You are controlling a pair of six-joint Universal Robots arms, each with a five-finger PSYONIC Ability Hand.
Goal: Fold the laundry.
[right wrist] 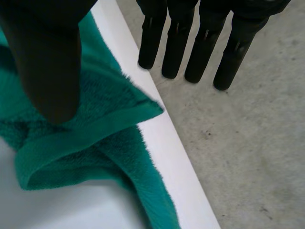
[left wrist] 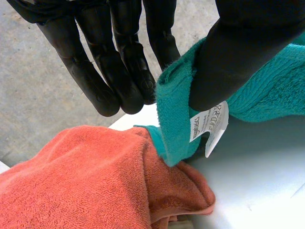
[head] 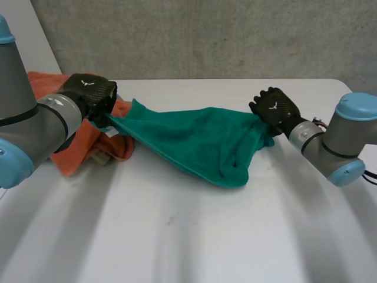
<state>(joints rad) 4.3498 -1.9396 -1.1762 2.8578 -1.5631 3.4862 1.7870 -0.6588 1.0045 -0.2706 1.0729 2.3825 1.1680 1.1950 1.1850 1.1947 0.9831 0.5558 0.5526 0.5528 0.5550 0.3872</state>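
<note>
A green towel point(head: 200, 144) lies stretched across the table between my two hands, sagging into a bunched fold towards the front. My left hand point(head: 91, 94) holds its left corner just above an orange towel point(head: 88, 144). In the left wrist view the thumb point(left wrist: 238, 52) pinches the green towel's hem point(left wrist: 174, 109) against straight fingers point(left wrist: 119, 71), beside a white tag point(left wrist: 209, 124). My right hand point(head: 274, 109) is on the towel's right corner. There the thumb point(right wrist: 47, 62) rests on the green cloth point(right wrist: 95, 124), while the straight fingers point(right wrist: 190, 47) stand apart from it.
The orange towel point(left wrist: 71, 181) lies crumpled at the table's back left, under my left hand. The white table point(head: 188, 236) spreads bare in front of the towels. Its far edge point(right wrist: 162, 143) runs just past my right hand's fingertips, with a concrete wall behind.
</note>
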